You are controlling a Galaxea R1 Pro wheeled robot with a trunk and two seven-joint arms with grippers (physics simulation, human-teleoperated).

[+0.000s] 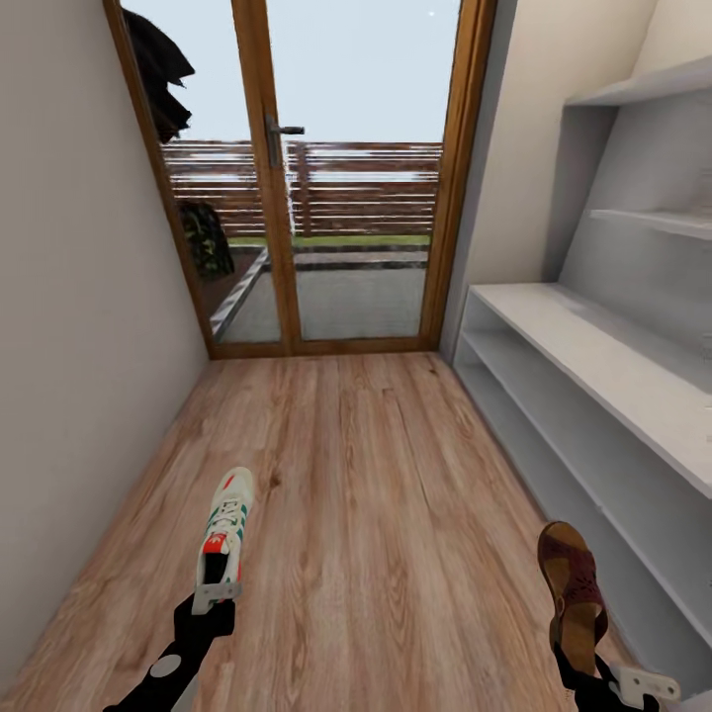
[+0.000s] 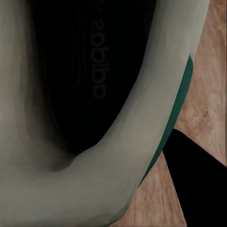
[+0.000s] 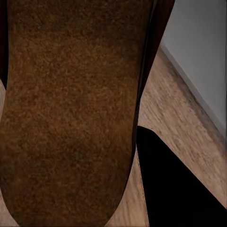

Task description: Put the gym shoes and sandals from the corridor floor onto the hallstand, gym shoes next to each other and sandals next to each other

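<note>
Filling my left wrist camera was the heel opening of a gym shoe (image 2: 71,156), its dark insole and green side stripe pressed close against the lens, with one black finger (image 2: 198,184) beside it over the wood. From the head camera I saw the left gripper (image 1: 210,605) at that shoe's (image 1: 225,534) red-patched heel, the toe pointing away toward the glass door (image 1: 297,178). The fingers looked closed on the heel, and I judged the shoe held, though I could not tell whether it hung clear of the corridor floor (image 1: 376,475) or lay on it.

My right gripper (image 1: 593,672) was at the heel end of a sandal (image 1: 572,588), whose tan footbed (image 3: 71,109) filled the right wrist camera with a dark finger (image 3: 175,184) alongside. I took that as a grip too, fingers narrow around the heel.

That sandal sat just beside the lower front of the hallstand (image 1: 593,366), whose bench top and both open shelves carried no footwear that I could see. So I judged the task barely begun: one shoe and one sandal in hand, nothing yet racked. I saw only this one gym shoe and one sandal, so their mates had yet to be found, fetched and paired up.
</note>
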